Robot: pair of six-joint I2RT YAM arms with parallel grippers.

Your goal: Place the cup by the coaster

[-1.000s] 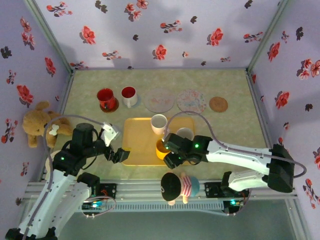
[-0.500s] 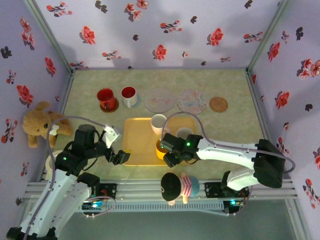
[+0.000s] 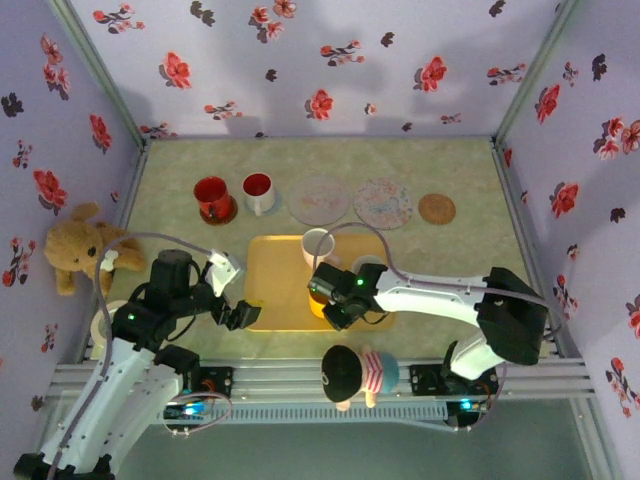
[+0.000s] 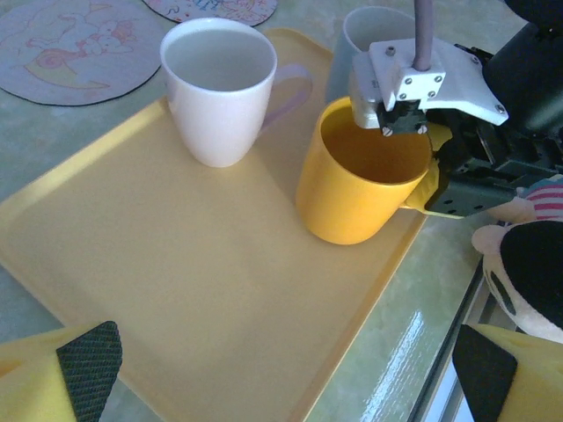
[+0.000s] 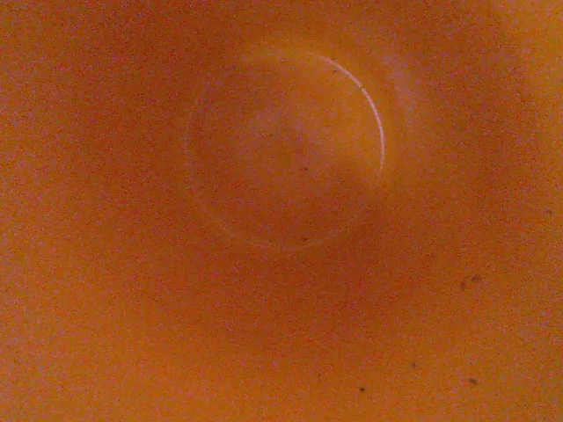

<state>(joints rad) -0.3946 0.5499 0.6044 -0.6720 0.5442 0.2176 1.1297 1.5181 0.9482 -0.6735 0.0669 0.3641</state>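
On the yellow tray, near its front edge, the yellow cup stands upright. The right gripper seems to straddle its wall, but I cannot tell whether it has clamped. Pinch firmly, then lift straight, clear of the white mug. The left gripper hangs wide open, empty.

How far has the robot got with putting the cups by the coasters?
Done: a red cup and a red-lined cup stand at the back by the coasters. In hand: the right pincer is at the yellow cup's rim on the tray; grip unclear. Left: carrying it to a bare coaster, then two white cups wait.
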